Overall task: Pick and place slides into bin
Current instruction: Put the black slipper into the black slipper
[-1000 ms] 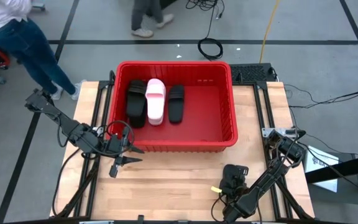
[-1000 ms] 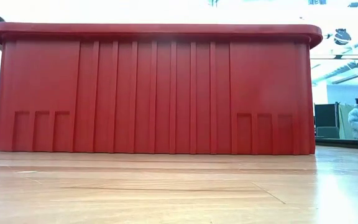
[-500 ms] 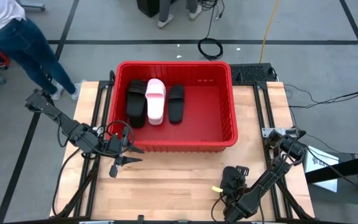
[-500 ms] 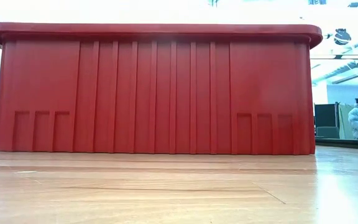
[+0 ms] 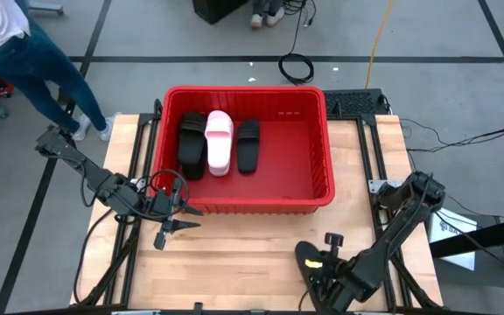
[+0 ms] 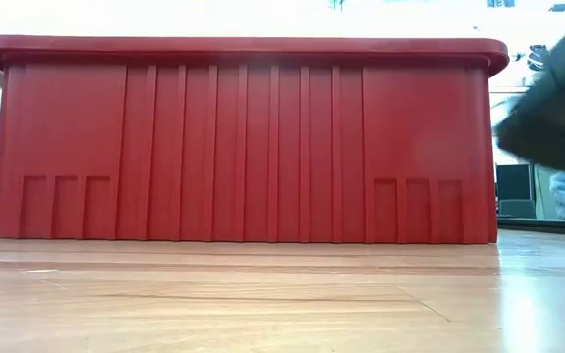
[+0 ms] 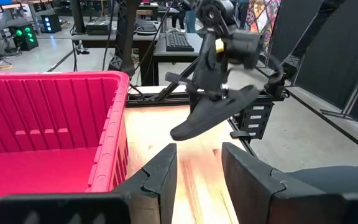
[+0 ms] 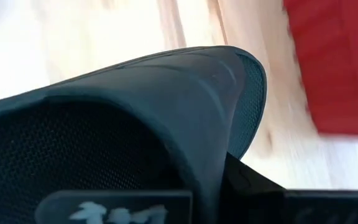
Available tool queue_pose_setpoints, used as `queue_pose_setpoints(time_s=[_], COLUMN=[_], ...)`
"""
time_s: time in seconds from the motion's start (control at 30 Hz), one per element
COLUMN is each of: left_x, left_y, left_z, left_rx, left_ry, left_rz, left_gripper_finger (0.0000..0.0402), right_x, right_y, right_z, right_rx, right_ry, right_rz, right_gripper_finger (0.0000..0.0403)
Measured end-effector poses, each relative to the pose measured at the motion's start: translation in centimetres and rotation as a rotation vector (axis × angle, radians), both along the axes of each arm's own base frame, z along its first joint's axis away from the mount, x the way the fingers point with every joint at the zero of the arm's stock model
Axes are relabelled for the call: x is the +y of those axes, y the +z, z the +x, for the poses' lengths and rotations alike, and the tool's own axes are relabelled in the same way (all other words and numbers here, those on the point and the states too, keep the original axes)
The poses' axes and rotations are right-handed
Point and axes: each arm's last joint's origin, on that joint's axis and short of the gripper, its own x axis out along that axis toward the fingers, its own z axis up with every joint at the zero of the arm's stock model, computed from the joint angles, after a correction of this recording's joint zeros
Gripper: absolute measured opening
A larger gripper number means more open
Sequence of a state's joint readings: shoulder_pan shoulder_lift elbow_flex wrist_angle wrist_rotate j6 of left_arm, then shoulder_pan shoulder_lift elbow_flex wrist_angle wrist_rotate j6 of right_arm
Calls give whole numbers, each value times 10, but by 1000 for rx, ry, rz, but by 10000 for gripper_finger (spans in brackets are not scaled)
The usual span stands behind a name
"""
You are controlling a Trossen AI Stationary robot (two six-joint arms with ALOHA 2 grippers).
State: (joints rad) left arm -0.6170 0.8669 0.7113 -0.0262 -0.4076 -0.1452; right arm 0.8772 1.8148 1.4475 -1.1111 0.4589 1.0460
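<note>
Pale wooden tabletop (image 5: pixel 234 249) carries the large ribbed red plastic bin (image 5: pixel 322 149), where two black slide sandals (image 5: pixel 192 144) and a pale pink one (image 5: pixel 219 142) lie side by side at its left end. Near the table's front edge, the right gripper (image 7: pixel 224 87) is clenched on another black slide (image 7: pixel 213 112), lifted clear of the wood with nothing between it and the bin. The left wrist view shows that gap, while the left gripper (image 7: pixel 197 171) waits released by the bin's front-left corner.

Three slides (image 5: pixel 218 143) in the bin (image 5: pixel 325 149), left of centre
</note>
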Motion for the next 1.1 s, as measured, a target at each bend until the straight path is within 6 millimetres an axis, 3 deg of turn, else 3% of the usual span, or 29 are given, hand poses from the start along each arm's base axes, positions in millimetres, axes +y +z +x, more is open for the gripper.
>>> queue_pose_setpoints(time_s=[0.27,0.5,0.9,1.1], left_x=[0,1,2,4], left_y=[0,0,4,5], left_z=[0,0,0,1], left_rx=[0,-7,-51,-61], left_ry=[0,36,56,111], left_rz=[0,11,47,51], left_gripper_finger=[127,127,127,127], right_x=[0,-15,-60,-93], right_y=[39,65,111,127], right_z=[7,15,35,42], right_rx=[-269,-371,-525,-544], right_ry=[150,216,306,288], right_rz=[47,32,-39,-108], right_gripper_finger=[4,4,4,4])
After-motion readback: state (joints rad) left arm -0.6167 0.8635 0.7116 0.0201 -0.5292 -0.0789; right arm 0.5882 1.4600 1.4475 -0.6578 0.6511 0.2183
